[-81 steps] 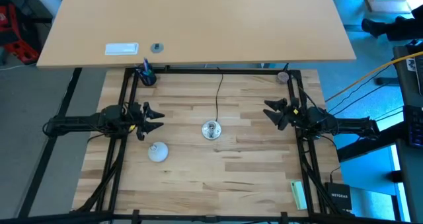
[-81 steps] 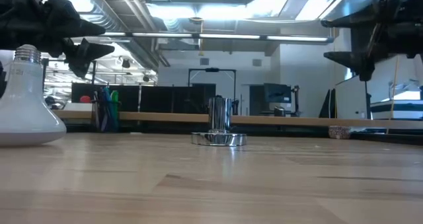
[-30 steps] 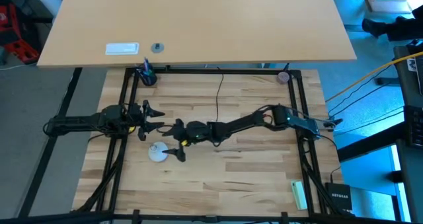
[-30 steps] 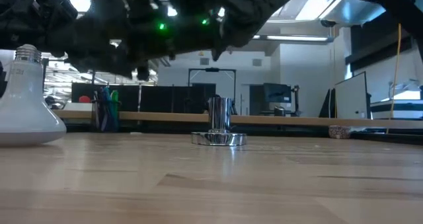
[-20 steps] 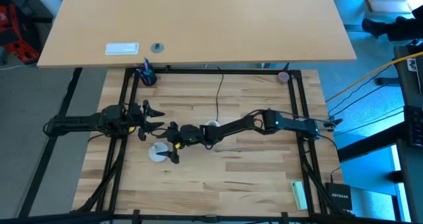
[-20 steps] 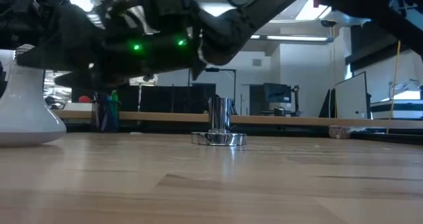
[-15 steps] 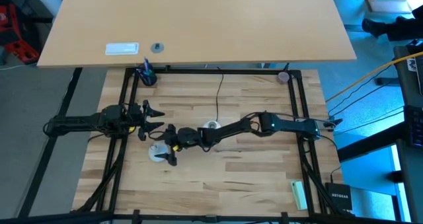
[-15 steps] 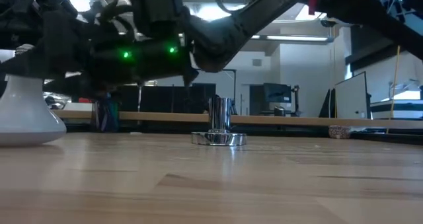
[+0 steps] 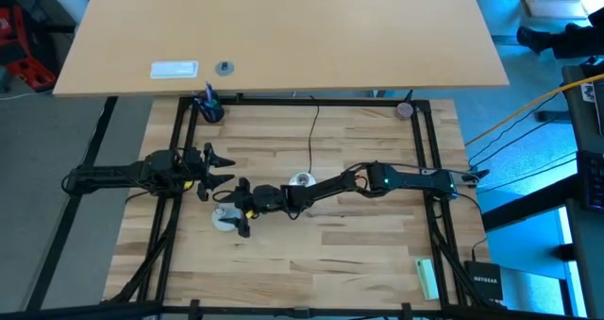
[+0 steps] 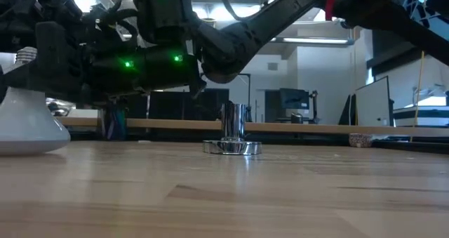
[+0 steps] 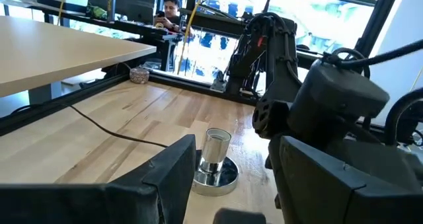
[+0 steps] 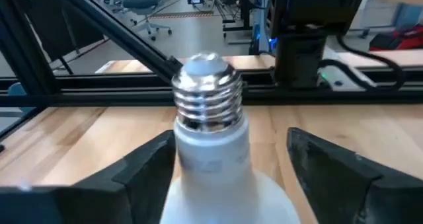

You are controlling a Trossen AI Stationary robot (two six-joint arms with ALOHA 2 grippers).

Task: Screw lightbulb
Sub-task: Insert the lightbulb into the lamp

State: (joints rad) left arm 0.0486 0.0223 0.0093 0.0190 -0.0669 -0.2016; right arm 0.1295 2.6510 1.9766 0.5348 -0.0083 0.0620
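Note:
The white lightbulb [image 9: 223,222] stands on its globe at the table's left, with the metal screw base [image 12: 206,85] up. My right gripper [image 9: 231,215] reaches level across the table from the right. It is open, with one finger on each side of the bulb's neck [image 12: 211,148]. One finger's edge runs right along the neck; the other stands clear. The silver socket [image 10: 233,135] on its black cord [image 9: 313,131] sits mid-table, partly under my right arm. My left gripper [image 9: 225,169] waits open at the left, above the table. My right gripper comes at the bulb's neck [image 12: 188,151] level, from the table's right. Whether the finger [image 12: 149,164] beside the neck touches it, I cannot tell. The other finger [image 12: 330,164] stands apart from it. The bulb rests on the table.
A pen cup [image 9: 208,108] stands at the far left corner, and a small round thing [image 9: 404,109] at the far right. A green item [image 9: 427,277] lies near the right front. Black frame rails [image 9: 179,141] run along both sides.
My right gripper has gone toward the table's left edge and down, until its fingers stand on either side of the lightbulb's neck. The lightbulb and the socket have stayed where they were.

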